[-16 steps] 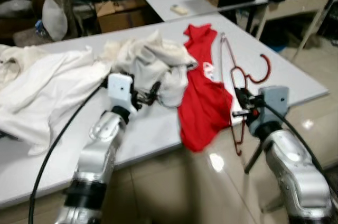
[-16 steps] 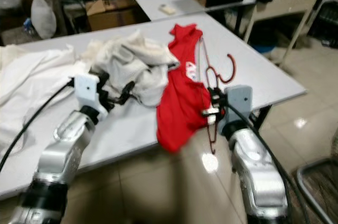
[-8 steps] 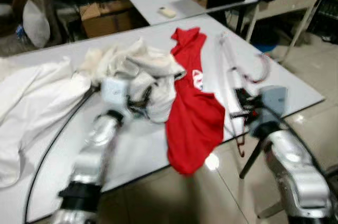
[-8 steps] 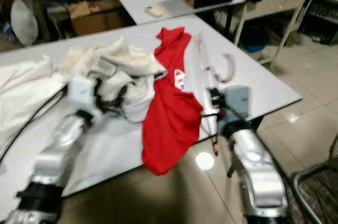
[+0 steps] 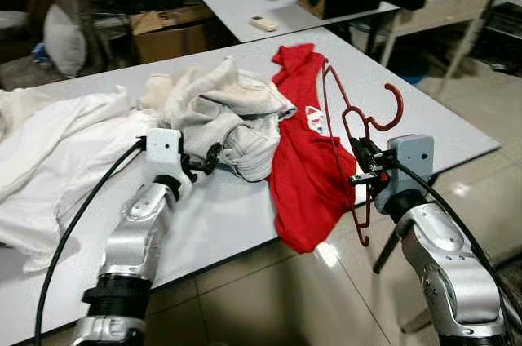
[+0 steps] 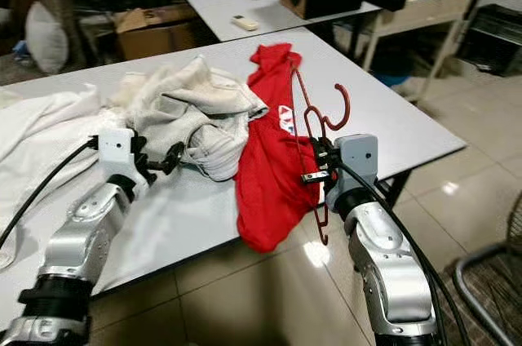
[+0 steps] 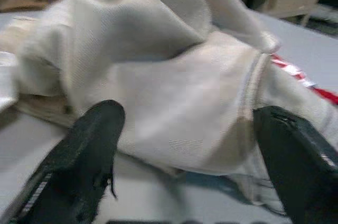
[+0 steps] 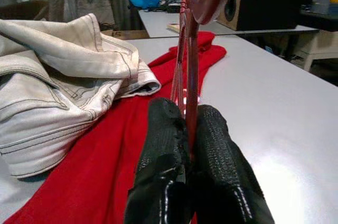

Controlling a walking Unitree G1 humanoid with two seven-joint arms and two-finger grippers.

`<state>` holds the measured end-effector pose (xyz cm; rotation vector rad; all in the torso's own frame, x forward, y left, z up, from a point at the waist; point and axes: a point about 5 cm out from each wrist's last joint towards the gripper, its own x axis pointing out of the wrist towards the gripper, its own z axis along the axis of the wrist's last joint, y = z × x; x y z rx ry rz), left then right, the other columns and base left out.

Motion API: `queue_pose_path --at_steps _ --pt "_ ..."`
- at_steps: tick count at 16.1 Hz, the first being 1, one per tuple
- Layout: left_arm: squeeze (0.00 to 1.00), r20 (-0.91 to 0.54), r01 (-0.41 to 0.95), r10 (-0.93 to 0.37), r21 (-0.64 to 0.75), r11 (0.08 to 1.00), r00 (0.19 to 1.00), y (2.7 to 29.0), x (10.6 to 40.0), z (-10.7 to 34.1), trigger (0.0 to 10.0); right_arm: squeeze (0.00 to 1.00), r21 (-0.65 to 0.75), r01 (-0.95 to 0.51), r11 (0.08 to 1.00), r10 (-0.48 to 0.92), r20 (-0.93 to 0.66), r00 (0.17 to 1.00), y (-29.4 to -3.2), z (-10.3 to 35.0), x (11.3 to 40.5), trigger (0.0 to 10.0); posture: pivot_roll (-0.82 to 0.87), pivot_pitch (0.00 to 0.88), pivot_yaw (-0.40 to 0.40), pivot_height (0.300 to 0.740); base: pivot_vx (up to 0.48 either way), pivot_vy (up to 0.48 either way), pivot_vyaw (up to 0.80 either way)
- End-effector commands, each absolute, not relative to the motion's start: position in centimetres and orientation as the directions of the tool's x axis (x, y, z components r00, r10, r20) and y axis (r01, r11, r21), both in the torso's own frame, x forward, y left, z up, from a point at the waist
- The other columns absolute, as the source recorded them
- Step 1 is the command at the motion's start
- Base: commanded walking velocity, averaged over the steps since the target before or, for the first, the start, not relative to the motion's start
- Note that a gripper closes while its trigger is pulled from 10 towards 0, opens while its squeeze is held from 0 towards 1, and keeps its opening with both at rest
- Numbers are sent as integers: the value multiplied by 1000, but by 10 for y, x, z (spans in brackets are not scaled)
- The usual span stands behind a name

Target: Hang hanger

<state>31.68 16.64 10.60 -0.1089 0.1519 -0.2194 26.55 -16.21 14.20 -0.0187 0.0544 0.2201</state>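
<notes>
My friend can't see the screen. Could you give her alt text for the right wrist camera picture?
Two black fingers of the robot's right gripper are pinched shut on a dark red wire clothes hanger, held up over a grey table. Beneath lies a red shirt, overlapped on one side by a cream denim jacket.
</notes>
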Motion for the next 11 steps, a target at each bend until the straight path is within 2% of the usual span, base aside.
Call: queue_pose_path --at_steps 1,11 --pt "0 -132 213 -236 -168 962 963 166 320 107 0 0 -19 -207 978 206 -43 978 -164 143 266 10000 -187 0 83 740 0 0 0" --pt "0 -102 184 -203 -164 969 974 167 328 109 0 0 -32 -193 981 192 -42 980 -163 143 265 10000 -187 0 90 740 0 0 0"
